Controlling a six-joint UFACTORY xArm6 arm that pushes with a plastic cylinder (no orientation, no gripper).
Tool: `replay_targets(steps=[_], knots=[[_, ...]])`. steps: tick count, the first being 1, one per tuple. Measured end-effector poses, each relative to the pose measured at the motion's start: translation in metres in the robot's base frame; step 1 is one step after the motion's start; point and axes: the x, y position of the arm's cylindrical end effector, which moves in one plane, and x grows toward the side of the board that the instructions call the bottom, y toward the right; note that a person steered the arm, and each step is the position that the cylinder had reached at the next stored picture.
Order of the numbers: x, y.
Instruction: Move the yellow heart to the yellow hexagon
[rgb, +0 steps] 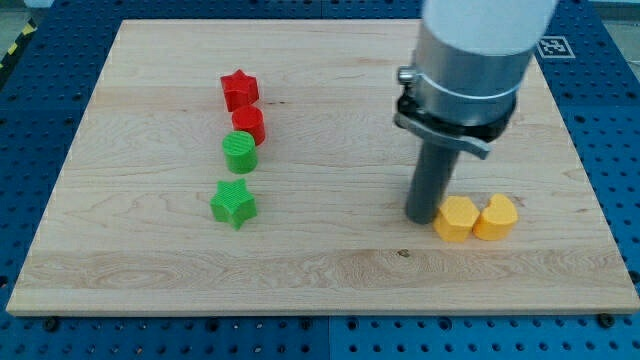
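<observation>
Six blocks in all: two red, a red star (239, 89) and a red cylinder (249, 124); two green, a green cylinder (240, 152) and a green star (233, 203); two yellow, a yellow hexagon (456, 218) and a yellow heart (496, 217). One wooden board (330, 270).

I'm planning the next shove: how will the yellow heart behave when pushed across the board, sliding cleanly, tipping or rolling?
The yellow heart looks low and flat-bottomed, so it will probably slide rather than tip or roll. It seems to touch the yellow hexagon, so a push from the view's right would likely move both. My tip stands just left of the hexagon.
</observation>
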Motion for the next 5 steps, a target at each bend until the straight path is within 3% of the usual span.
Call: replay_targets(steps=[3, 5], knots=[[-0.041, 0.032], [-0.038, 0.027]])
